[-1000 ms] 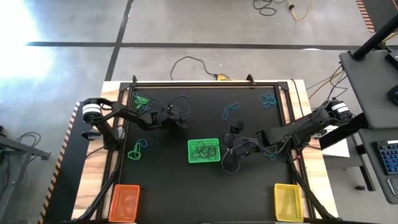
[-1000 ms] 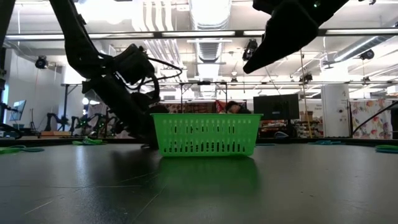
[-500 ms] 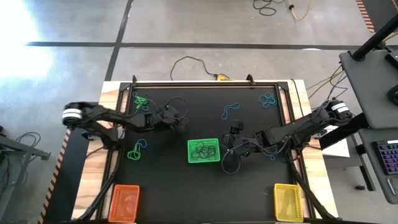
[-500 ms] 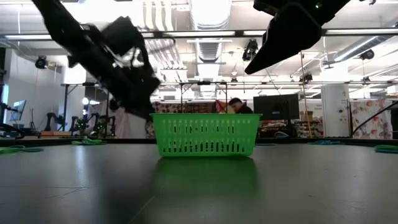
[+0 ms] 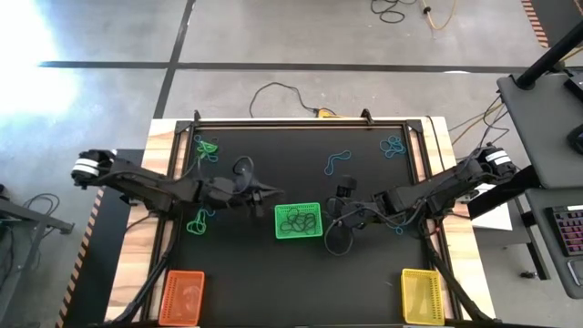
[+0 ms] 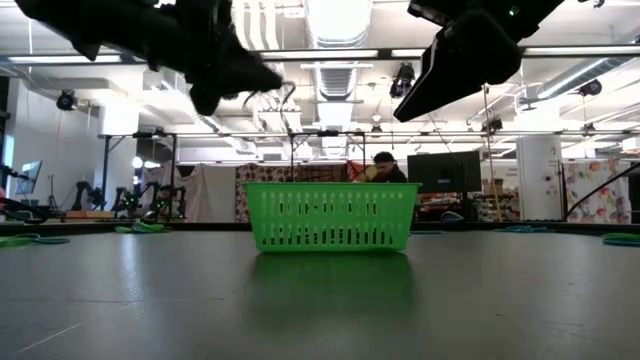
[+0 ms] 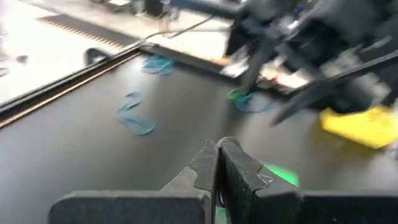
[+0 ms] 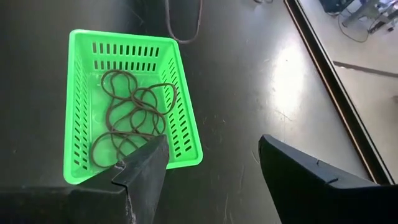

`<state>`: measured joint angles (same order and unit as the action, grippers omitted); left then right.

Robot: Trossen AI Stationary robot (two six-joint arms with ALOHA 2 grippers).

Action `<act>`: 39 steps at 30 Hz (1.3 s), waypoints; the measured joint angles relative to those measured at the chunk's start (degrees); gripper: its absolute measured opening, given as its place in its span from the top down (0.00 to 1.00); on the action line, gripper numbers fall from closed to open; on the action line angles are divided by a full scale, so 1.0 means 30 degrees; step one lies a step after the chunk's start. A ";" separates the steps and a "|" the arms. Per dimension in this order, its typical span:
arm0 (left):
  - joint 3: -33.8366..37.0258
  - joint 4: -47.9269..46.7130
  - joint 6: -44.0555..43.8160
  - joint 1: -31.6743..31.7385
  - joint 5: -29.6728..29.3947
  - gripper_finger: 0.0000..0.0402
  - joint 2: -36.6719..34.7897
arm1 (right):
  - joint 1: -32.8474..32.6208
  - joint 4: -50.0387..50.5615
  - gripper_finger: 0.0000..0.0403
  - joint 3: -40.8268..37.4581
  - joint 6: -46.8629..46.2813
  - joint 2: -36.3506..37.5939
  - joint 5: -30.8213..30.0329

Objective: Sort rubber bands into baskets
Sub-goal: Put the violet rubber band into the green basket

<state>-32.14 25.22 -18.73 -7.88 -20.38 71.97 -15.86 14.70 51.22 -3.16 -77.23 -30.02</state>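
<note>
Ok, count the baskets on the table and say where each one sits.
3. Green basket at the table's middle, orange basket at the near-left corner, yellow basket at the near-right corner. None looks hidden.

The left arm stretches low across the table from the left edge toward the middle, its left hand [image 5: 266,192] raised off the surface with its two fingers [image 7: 219,163] pressed together. The right arm reaches in from the right edge, elbow bent, and its right hand [image 5: 339,216] hangs facing the left hand, fingers [image 8: 144,168] spread wide apart, nothing between them.
</note>
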 joint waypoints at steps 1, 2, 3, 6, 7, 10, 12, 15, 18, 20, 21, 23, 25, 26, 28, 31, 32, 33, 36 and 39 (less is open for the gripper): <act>-0.0001 0.0590 -0.0031 -0.0260 0.0053 1.00 0.0369 | 0.0000 0.0018 0.40 0.0000 0.0082 0.0000 0.0000; 0.0006 0.1190 -0.0066 -0.0481 0.0104 1.00 0.0820 | 0.0000 0.0022 0.40 0.0000 0.0142 0.0000 0.0000; 0.0006 0.1771 -0.0069 -0.0656 0.0148 1.00 0.1283 | -0.0001 0.0066 0.40 0.0000 0.0152 0.0040 0.0008; -0.0041 0.3360 -0.0164 -0.0994 0.0166 1.00 0.2832 | -0.0047 0.0209 0.40 -0.0007 0.0073 0.0150 0.0079; -0.0228 0.3561 -0.0179 -0.1021 0.0163 1.00 0.3418 | -0.0095 0.0351 0.40 -0.0007 0.0073 0.0229 0.0114; -0.1501 0.3514 -0.0149 -0.1018 0.0199 1.00 0.5268 | -0.0131 0.0383 0.41 -0.0007 0.0176 0.0418 0.0138; -0.2588 0.3022 0.0055 -0.1011 0.0647 1.00 0.6375 | -0.0141 0.0465 0.41 -0.0007 0.0111 0.0580 0.0146; -0.3865 0.1385 0.0099 -0.1011 0.0852 1.00 0.7804 | -0.0355 0.0908 0.41 -0.0007 -0.0115 0.0827 0.0137; -0.4800 0.0491 0.0220 -0.0993 0.1135 1.00 0.8646 | -0.0743 0.1261 0.41 -0.0007 -0.0360 0.1003 0.0152; -0.5359 0.0126 0.0379 -0.0974 0.1631 1.00 0.9087 | -0.0974 0.1341 0.41 -0.0007 -0.0437 0.1020 0.0148; -0.5589 -0.0027 0.0372 -0.0957 0.1789 1.00 0.9325 | -0.1089 0.1361 0.41 -0.0007 -0.0444 0.1020 0.0146; -0.6163 -0.0581 -0.0236 -0.0801 0.2162 1.00 0.9750 | -0.1253 0.1497 0.41 -0.0007 -0.0550 0.1020 0.0144; -0.6908 -0.1742 -0.0803 -0.0537 0.2500 1.00 0.9975 | -0.1359 0.1595 0.41 -0.0007 -0.0731 0.1020 0.0146; -0.7291 -0.2303 -0.0837 -0.0456 0.2650 1.00 1.0057 | -0.1406 0.1712 0.41 -0.0007 -0.0787 0.1020 0.0146; -0.7938 -0.3673 -0.0620 -0.0421 0.2624 1.00 1.0253 | -0.1505 0.1764 0.41 -0.0040 -0.0942 0.1013 0.0141; -0.8615 -0.5217 -0.0446 -0.0479 0.2666 1.00 1.0396 | -0.1627 0.2068 0.41 -0.0134 -0.1103 0.1013 0.0138; -0.8722 -0.5537 -0.0433 -0.0486 0.2672 1.00 1.0389 | -0.1634 0.2096 0.41 -0.0191 -0.1168 0.1013 0.0140; -0.8786 -0.5726 -0.0429 -0.0450 0.2672 1.00 1.0374 | -0.1669 0.2108 0.41 -0.0226 -0.1218 0.1013 0.0138; -0.8781 -0.6549 -0.1325 -0.0108 0.2667 1.00 1.0374 | -0.1754 0.2141 0.41 -0.0306 -0.1239 0.1013 0.0138; -0.8778 -0.7288 -0.2713 0.0194 0.2643 1.00 1.0374 | -0.1756 0.2127 0.41 -0.0313 -0.1235 0.1013 0.0138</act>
<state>-58.47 3.35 -26.87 -7.30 -12.45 103.09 -21.12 21.08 50.28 -6.86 -74.19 -29.61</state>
